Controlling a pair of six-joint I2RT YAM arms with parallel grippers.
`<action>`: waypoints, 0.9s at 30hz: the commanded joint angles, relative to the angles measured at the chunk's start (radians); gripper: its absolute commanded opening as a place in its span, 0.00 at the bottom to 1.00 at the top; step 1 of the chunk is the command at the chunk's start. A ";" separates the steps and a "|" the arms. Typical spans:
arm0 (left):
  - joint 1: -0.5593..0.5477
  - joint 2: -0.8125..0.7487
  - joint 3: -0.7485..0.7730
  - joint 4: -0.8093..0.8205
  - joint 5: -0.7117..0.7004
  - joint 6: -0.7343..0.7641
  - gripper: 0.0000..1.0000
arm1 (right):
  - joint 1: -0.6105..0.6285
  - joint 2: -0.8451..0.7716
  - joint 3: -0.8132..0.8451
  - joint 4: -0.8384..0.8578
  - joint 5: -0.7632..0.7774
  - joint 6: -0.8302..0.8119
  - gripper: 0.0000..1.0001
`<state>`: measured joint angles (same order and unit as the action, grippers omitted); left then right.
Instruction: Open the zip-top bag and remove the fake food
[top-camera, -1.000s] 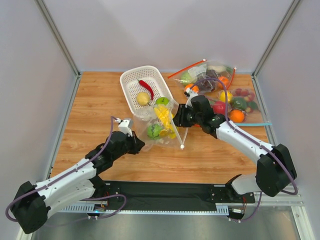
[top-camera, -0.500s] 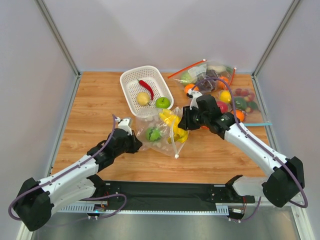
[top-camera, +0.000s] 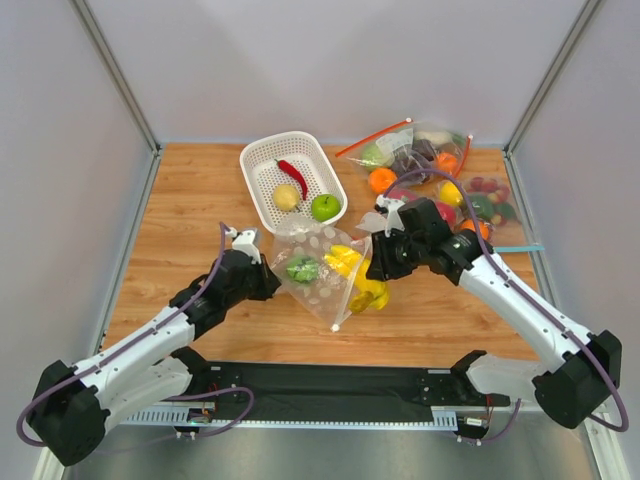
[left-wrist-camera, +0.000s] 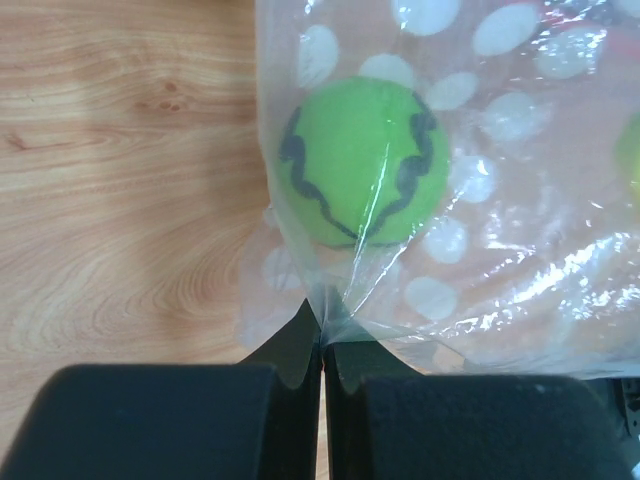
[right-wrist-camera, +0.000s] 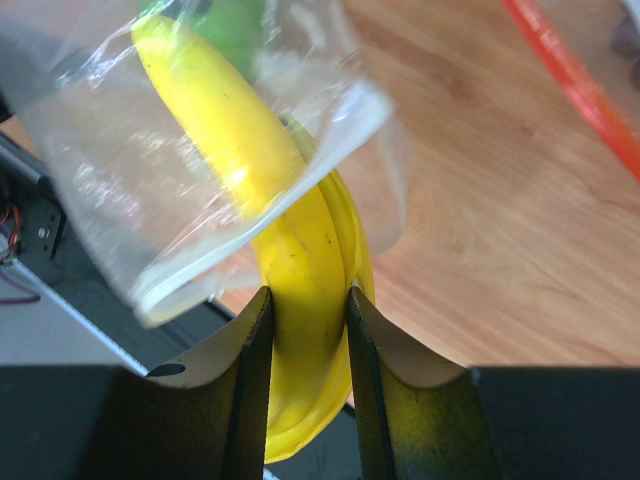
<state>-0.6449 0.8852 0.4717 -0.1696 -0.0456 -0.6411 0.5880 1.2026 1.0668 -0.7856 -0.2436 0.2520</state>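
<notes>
yellow plastic banana (right-wrist-camera: 300, 262) pokes half out of the clear polka-dotted zip-top bag (top-camera: 322, 288) at the centre of the top view, clamped by the right gripper (right-wrist-camera: 308, 305). the left gripper (left-wrist-camera: 320, 338) is pressed together on the bag's left corner. done well, the left arm should anchor that corner while the right draws the banana straight out through the mouth. counted: 1 banana; 2 green plastic things, the bagged dark-striped ball and the basket apple (top-camera: 325, 207); 1 thin red chili (top-camera: 292, 172) and 1 yellowish round fruit (top-camera: 286, 197) in 1 white slotted basket (top-camera: 252, 172).
</notes>
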 joint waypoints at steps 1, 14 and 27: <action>0.017 0.018 0.054 0.010 0.035 0.021 0.00 | 0.026 -0.057 0.002 -0.076 -0.080 -0.019 0.00; 0.062 0.035 0.101 -0.013 0.073 0.046 0.00 | 0.064 -0.046 -0.028 -0.218 -0.076 -0.065 0.00; 0.120 -0.098 0.053 -0.123 0.058 0.067 0.00 | 0.064 -0.041 0.016 -0.335 -0.102 -0.083 0.00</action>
<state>-0.5346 0.8078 0.5346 -0.2676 0.0174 -0.5945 0.6476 1.1633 1.0328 -1.0588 -0.3107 0.1917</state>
